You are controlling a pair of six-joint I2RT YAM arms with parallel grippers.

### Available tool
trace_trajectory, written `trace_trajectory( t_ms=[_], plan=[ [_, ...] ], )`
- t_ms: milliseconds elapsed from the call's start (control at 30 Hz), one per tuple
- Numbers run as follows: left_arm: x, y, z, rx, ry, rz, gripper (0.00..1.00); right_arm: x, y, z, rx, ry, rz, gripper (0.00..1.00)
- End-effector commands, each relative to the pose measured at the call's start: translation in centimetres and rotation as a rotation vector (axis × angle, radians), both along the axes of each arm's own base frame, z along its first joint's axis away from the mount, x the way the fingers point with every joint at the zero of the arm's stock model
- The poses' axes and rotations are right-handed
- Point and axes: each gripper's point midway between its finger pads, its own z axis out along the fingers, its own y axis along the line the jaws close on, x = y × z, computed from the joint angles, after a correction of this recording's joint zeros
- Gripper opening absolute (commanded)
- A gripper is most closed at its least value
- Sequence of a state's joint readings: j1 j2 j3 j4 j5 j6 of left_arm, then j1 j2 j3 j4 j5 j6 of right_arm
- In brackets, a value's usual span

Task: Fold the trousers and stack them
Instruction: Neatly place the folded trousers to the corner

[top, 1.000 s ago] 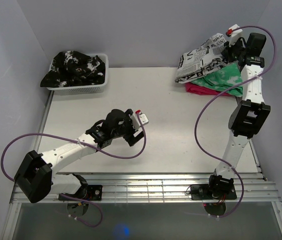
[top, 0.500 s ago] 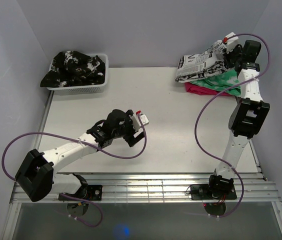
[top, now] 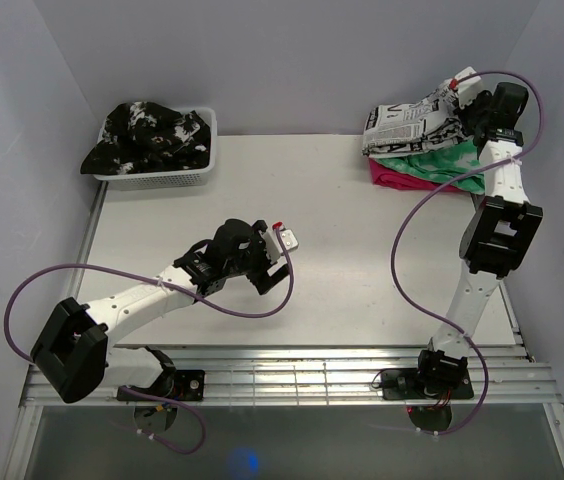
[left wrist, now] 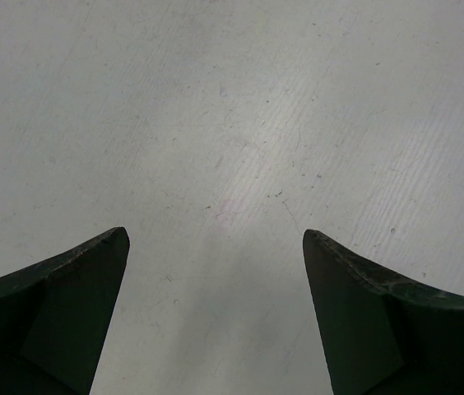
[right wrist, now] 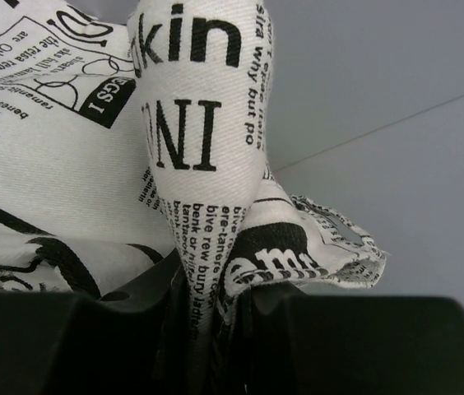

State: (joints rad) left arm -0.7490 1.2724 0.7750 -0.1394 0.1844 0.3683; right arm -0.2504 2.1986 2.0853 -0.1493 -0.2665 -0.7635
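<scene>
At the far right corner of the worktop, the trousers are seen folded on top of a stack. They are laid over a green-and-white cloth, under which a pink cloth is laid. A bunched fold at the right end of the trousers is pinched and held raised by the right claw, whose jaws are closed narrowly on the cloth. From the right wrist, the printed fabric is seen squeezed between the two dark fingers and rising above them. The right arm is stretched far along the right side of the worktop.

Near the middle of the worktop, somewhat to the left, the left claw is held wide, with nothing between its jaws. Only bare worktop is shown beneath it from the left wrist. The surface is not touched by it.

At the far left corner a white basket is placed. A black garment with white splotches is heaped in it, well apart from the trousers.
</scene>
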Motion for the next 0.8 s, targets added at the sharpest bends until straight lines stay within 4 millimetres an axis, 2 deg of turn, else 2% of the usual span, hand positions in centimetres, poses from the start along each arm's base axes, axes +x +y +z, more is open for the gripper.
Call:
trace_trajectory(
  t_ms=[0,233,367,467,700,733,767],
  plan=[
    [-0.1,-0.2,0.8,-0.014,-0.005,-0.011,0.98,-0.2,-5.9,5.3,-0.161,-0.171,-0.144,0.08],
    [-0.1,-0.3,0.6,-0.008,-0.001,-0.02,0.97,-0.5,-6.9,2.7,-0.173,-0.118,-0.153,0.08],
    [-0.1,-0.3,0.6,-0.006,0.001,-0.022,0.98,0.0,-7.8,0.3,-0.185,-0.083,-0.167,0.08],
    [-0.1,-0.3,0.4,-0.002,0.008,-0.021,0.98,0.2,-8.2,-1.5,-0.188,-0.053,-0.181,0.13],
    [-0.1,-0.3,0.3,0.006,0.017,-0.024,0.97,0.8,-8.6,-4.4,-0.201,-0.016,-0.191,0.5],
    [-0.2,-0.3,0.2,0.008,0.021,-0.023,0.97,0.9,-8.6,-4.5,-0.2,-0.015,-0.197,0.68],
    [-0.1,-0.3,0.2,0.012,0.021,-0.022,0.97,1.0,-8.5,-5.0,-0.197,-0.004,-0.197,0.79]
  ],
)
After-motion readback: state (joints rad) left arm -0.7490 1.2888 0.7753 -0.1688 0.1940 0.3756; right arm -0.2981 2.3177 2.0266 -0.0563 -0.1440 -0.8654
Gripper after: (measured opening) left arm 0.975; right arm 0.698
